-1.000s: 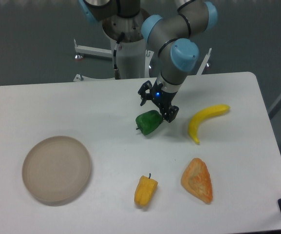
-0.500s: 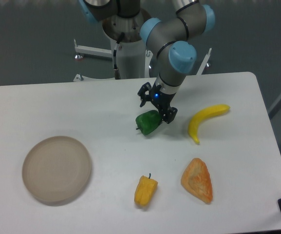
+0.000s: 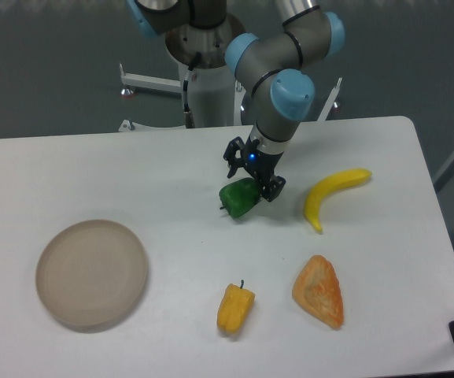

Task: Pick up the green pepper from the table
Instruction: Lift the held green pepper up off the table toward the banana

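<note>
A small glossy dark-green bell pepper [image 3: 239, 198] lies on the large white flat surface [image 3: 132, 165], and everything else is placed from it. The black two-finger pincer [image 3: 252, 175] of the grey-and-blue arm sits just above the pepper's upper right side, its fingers spread; contact cannot be told. Right of the pepper lies a curved yellow banana [image 3: 330, 194]. Below it lies a yellow-orange pepper [image 3: 235, 308], and to the lower right an orange wedge-shaped food piece [image 3: 319, 290]. Far to the lower left rests a round beige plate [image 3: 92, 272].
</note>
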